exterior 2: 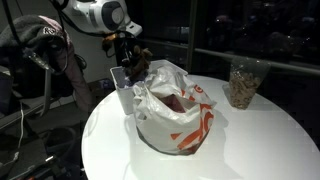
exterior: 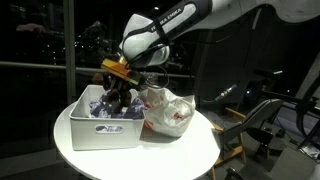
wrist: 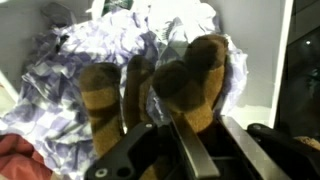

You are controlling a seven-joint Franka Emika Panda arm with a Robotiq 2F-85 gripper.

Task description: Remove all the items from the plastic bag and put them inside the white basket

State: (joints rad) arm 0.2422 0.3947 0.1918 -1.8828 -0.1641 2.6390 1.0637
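On the round white desk (exterior: 190, 150), the white basket (exterior: 85, 135) is sitting at the left, with crumpled purple-and-white cloth (wrist: 70, 80) lying inside it. Just above the basket, the claw (exterior: 122, 95) is gripping a brown striped piece (wrist: 195, 85) by one end. The piece's long axis is running straight away from the fingers, pointing down toward the cloth. At the right, just beside the basket, the plastic bag (exterior: 170, 112) is standing with its mouth gaping upward.
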